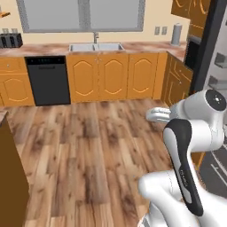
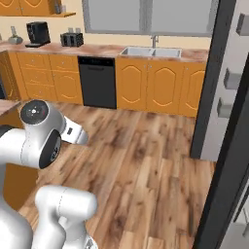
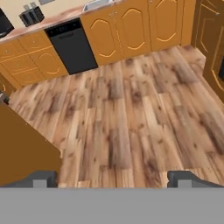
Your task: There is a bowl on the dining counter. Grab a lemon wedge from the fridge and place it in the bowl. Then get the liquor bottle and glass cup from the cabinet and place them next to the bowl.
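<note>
Spread wide and holding nothing, the jaws of the gripper [image 3: 112, 179] point down at a bare wood-plank floor [image 3: 131, 113], the two dark fingertips [image 3: 41, 179] set far apart at the bottom of the hand view. Orange cabinets [image 1: 111, 75] line the far wall under a speckled counter [image 1: 53, 48], broken by a black dishwasher [image 1: 48, 80] and a steel sink [image 1: 96, 46] below the window. At the right stands the fridge [image 2: 228, 73], its dark door edge [image 2: 228, 160] swung into the foreground. A toaster [image 2: 71, 39] and a coffee machine [image 2: 37, 33] sit on the counter to the left. Where the lemon wedge, bowl, bottle and cup lie cannot be told.
</note>
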{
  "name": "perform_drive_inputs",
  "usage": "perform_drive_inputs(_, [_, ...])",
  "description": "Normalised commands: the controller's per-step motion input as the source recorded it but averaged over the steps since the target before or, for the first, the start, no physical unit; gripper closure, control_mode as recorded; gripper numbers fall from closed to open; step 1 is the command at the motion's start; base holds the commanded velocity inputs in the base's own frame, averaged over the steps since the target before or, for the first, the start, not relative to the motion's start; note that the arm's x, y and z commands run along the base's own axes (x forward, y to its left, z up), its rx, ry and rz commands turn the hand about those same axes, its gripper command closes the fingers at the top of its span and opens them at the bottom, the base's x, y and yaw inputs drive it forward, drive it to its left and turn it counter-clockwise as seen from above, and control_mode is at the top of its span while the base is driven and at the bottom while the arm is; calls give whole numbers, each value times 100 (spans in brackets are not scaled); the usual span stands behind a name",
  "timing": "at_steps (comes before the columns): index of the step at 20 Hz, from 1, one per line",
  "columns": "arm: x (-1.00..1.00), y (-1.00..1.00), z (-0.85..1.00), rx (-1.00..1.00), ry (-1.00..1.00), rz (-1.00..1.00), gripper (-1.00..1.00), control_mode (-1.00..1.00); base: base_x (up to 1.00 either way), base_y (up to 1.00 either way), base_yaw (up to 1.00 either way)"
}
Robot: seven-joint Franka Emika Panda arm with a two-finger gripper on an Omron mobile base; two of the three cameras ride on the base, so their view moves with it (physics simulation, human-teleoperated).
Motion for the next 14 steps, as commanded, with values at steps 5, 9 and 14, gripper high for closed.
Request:
perform_drive_inputs(5, [0,0,0,0,0,0,-100,100,82,68,-6])
perform_drive_inputs(9, [0,0,0,0,0,0,-100,100,95,29,-3])
perform_drive_inputs(14, [0,0,0,0,0,0,-100,100,100,19,-1])
